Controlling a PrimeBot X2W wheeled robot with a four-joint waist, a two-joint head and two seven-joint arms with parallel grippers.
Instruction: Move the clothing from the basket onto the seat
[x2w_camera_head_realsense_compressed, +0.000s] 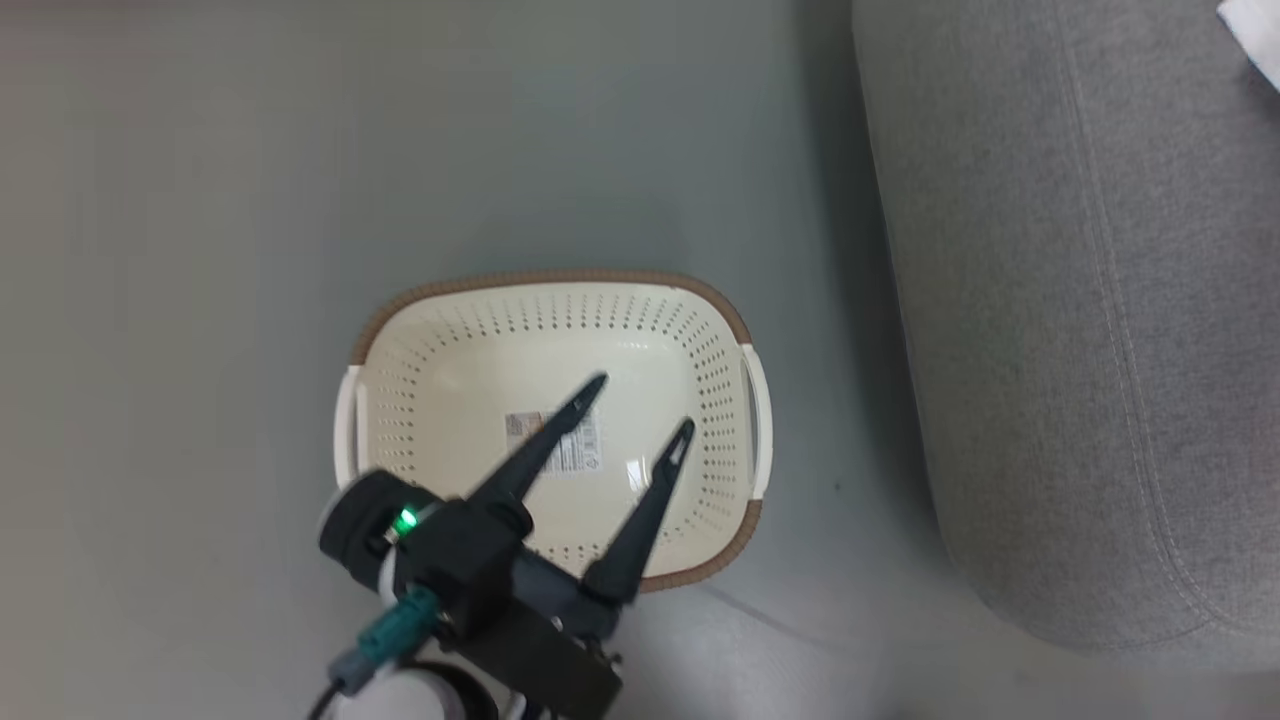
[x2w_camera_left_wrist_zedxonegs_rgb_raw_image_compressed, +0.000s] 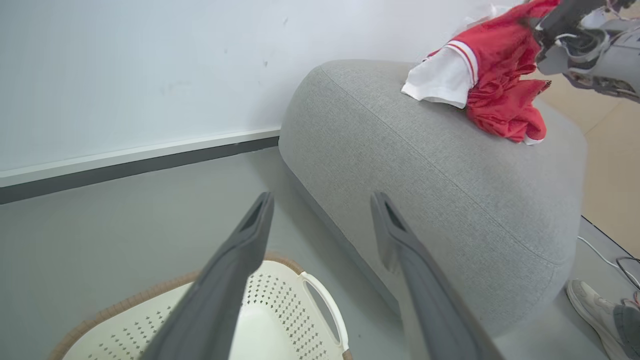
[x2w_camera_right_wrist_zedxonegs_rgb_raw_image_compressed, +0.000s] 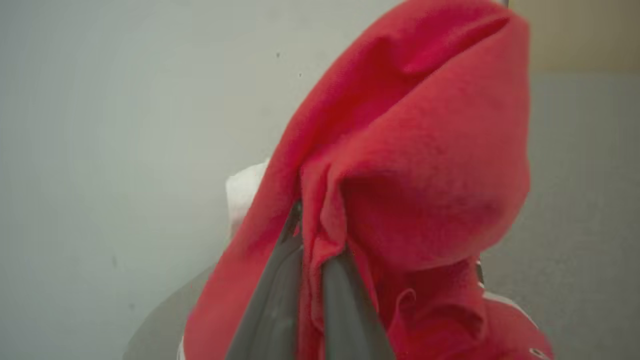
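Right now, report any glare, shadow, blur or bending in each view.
Head view: soft light, a small glare patch on the basket bottom, the seat shading the floor beside it. Left wrist view: wide-angle stretch, the left claw looming and soft-edged. Right wrist view: clothing pinched in the right claw, blurred close up.

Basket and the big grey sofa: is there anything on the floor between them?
No, just bare grey floor lies between the basket and the sofa. The head view shows that strip from above.
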